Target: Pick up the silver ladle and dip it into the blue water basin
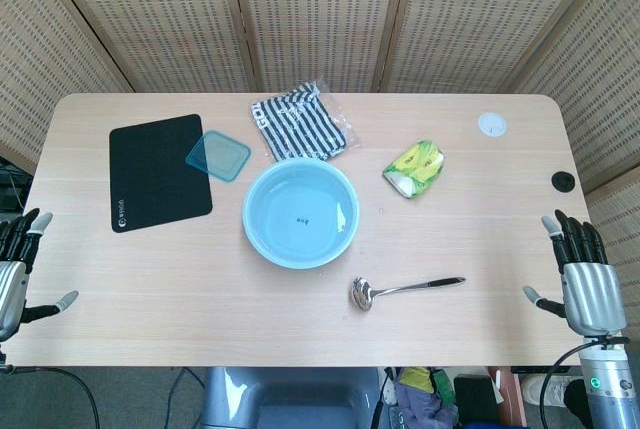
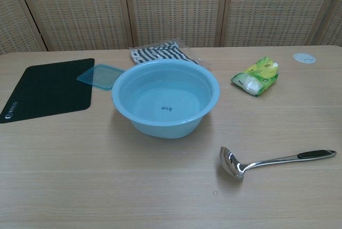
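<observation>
The silver ladle lies flat on the table in front of and to the right of the blue water basin, its bowl toward the basin and its dark-tipped handle pointing right. My right hand hovers at the table's right edge, fingers spread, holding nothing, well right of the ladle's handle. At the left edge my left hand is also open and empty. Neither hand shows in the chest view.
A black mat lies at the left with a teal lid at its corner. A striped cloth sits behind the basin. A green-yellow packet lies to the right, with a white disc further back.
</observation>
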Robot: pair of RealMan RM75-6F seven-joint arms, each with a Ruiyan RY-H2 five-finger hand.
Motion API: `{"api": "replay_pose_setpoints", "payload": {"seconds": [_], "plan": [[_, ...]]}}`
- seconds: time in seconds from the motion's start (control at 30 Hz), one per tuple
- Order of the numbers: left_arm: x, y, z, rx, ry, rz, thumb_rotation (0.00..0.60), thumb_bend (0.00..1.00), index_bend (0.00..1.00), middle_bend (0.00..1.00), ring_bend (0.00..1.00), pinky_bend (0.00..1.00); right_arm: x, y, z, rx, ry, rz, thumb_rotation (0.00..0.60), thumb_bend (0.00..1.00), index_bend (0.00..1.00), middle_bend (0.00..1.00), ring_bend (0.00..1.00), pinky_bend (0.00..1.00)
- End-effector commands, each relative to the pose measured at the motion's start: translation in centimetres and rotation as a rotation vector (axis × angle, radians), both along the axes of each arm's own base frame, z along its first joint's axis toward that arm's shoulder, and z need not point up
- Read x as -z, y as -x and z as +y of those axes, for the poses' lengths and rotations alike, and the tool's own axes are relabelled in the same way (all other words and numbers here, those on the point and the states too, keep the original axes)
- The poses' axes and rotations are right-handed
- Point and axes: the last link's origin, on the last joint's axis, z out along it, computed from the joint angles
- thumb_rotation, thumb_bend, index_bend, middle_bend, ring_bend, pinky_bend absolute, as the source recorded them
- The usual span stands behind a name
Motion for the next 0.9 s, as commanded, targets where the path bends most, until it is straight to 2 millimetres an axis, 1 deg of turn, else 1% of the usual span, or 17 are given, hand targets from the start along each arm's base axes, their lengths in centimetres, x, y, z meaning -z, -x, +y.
{"api": "replay_pose_setpoints", "payload": {"seconds": [0.03, 0.17, 0.3, 0.37, 0.53, 0.6, 0.63, 0.67, 0.7, 0.73, 0.77, 0.83, 0.87, 0.9], "plan": [[0.0, 0.1, 0.0, -0.006, -0.003, 0.000, 0.600, 0.00, 0.00, 0.00, 0.00, 0.00, 0.0, -0.1, 0.1, -0.001, -0.003, -0.002, 0.600, 0.00, 0.00, 0.00, 0.00, 0.00], [-0.1, 0.2, 0.2, -0.011, -0.006, 0.000, 0.600, 0.00, 0.00, 0.00, 0.00, 0.00, 0.3, 0.0, 0.1, 0.031, -0.053, 0.015, 0.600, 0.00, 0.00, 0.00, 0.00, 0.00], [-0.1, 0.2, 0.3, -0.014, -0.010, -0.002, 0.600, 0.00, 0.00, 0.00, 0.00, 0.00, 1.0, -0.2, -0.5, 0.045, -0.114, 0.018, 0.600, 0.00, 0.00, 0.00, 0.00, 0.00], [0.0, 0.3, 0.4, -0.018, -0.008, -0.001, 0.600, 0.00, 0.00, 0.00, 0.00, 0.00, 1.8, -0.5, -1.1, 0.042, -0.183, 0.020, 0.600, 0.01, 0.00, 0.00, 0.00, 0.00], [0.2, 0.4, 0.7, -0.025, -0.002, 0.001, 0.600, 0.00, 0.00, 0.00, 0.00, 0.00, 3.4, -1.2, -2.9, 0.021, -0.300, 0.138, 0.600, 0.03, 0.00, 0.00, 0.00, 0.00], [0.2, 0.4, 0.8, -0.026, 0.001, 0.003, 0.600, 0.00, 0.00, 0.00, 0.00, 0.00, 4.4, -2.1, -3.9, 0.006, -0.377, 0.151, 0.600, 0.06, 0.00, 0.05, 0.09, 0.02], [0.3, 0.3, 0.8, -0.025, 0.001, 0.003, 0.600, 0.00, 0.00, 0.00, 0.00, 0.00, 4.9, -2.4, -4.3, -0.006, -0.403, 0.160, 0.600, 0.10, 0.00, 0.13, 0.22, 0.07], [0.3, 0.3, 0.8, -0.025, 0.001, 0.005, 0.600, 0.00, 0.00, 0.00, 0.00, 0.00, 5.6, -2.9, -5.0, -0.026, -0.438, 0.172, 0.600, 0.16, 0.00, 0.25, 0.36, 0.20], [0.4, 0.3, 0.9, -0.025, 0.003, 0.005, 0.600, 0.00, 0.00, 0.00, 0.00, 0.00, 6.2, -3.2, -5.6, -0.046, -0.467, 0.192, 0.600, 0.20, 0.00, 0.33, 0.46, 0.32], [0.4, 0.3, 0.9, -0.027, 0.004, 0.006, 0.600, 0.00, 0.00, 0.00, 0.00, 0.00, 6.9, -3.6, -6.3, -0.070, -0.488, 0.212, 0.600, 0.25, 0.00, 0.44, 0.57, 0.52], [0.5, 0.4, 1.0, -0.030, 0.006, 0.008, 0.600, 0.00, 0.00, 0.00, 0.00, 0.00, 7.6, -3.9, -6.8, -0.087, -0.502, 0.220, 0.600, 0.29, 0.01, 0.55, 0.65, 0.72], [0.6, 0.4, 1.0, -0.034, 0.009, 0.010, 0.600, 0.00, 0.00, 0.00, 0.00, 0.00, 8.6, -4.0, -7.5, -0.086, -0.530, 0.217, 0.600, 0.33, 0.03, 0.67, 0.75, 0.92], [0.6, 0.4, 1.1, -0.034, 0.010, 0.011, 0.600, 0.00, 0.00, 0.00, 0.00, 0.00, 8.9, -4.0, -7.7, -0.084, -0.539, 0.218, 0.600, 0.34, 0.05, 0.73, 0.80, 0.98], [0.6, 0.4, 1.1, -0.035, 0.011, 0.013, 0.600, 0.00, 0.00, 0.00, 0.00, 0.00, 9.3, -3.9, -8.0, -0.082, -0.550, 0.227, 0.600, 0.34, 0.06, 0.76, 0.83, 1.00]]}}
